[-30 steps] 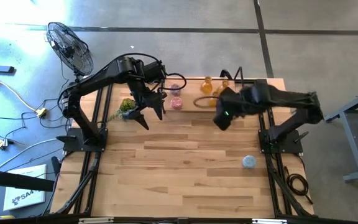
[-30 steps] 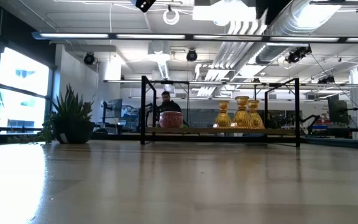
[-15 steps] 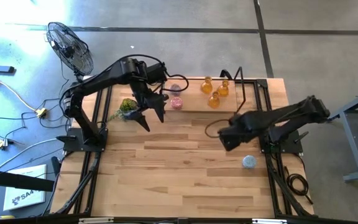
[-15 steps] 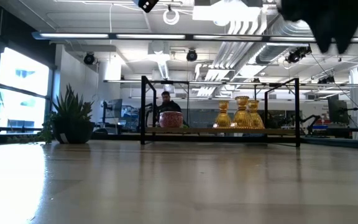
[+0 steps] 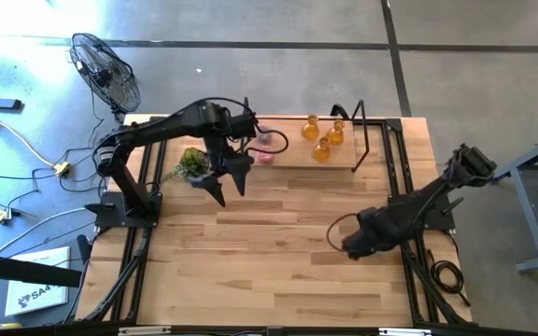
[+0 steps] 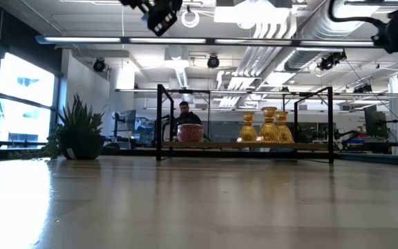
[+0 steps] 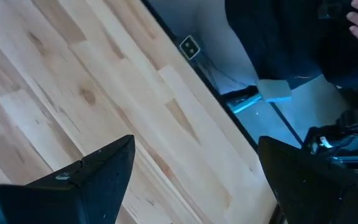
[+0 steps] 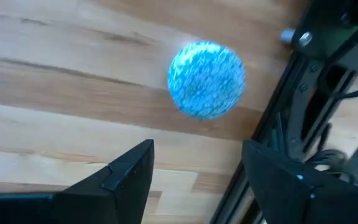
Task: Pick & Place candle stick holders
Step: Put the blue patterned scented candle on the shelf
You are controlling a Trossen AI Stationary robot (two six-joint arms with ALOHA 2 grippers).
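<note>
Right gripper (image 8: 194, 171) hovering above light blue holder (image 8: 206, 79), fingers parted, empty, lining up grasp. Left gripper (image 5: 230, 181) waiting near pink holder (image 5: 265, 155), fingers apart, empty.

Three amber bulbous holders (image 5: 323, 138) stand upright, clustered at the table's one o'clock edge; a pink squat holder (image 5: 265, 154) sits toward twelve; a light blue holder (image 8: 206, 79) rests on wood

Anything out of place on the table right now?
One holder sits apart: the light blue holder lies alone near the table's right edge, under the right gripper, while the amber holders and pink holder cluster at the far edge. Nothing looks spilled or broken.
</note>
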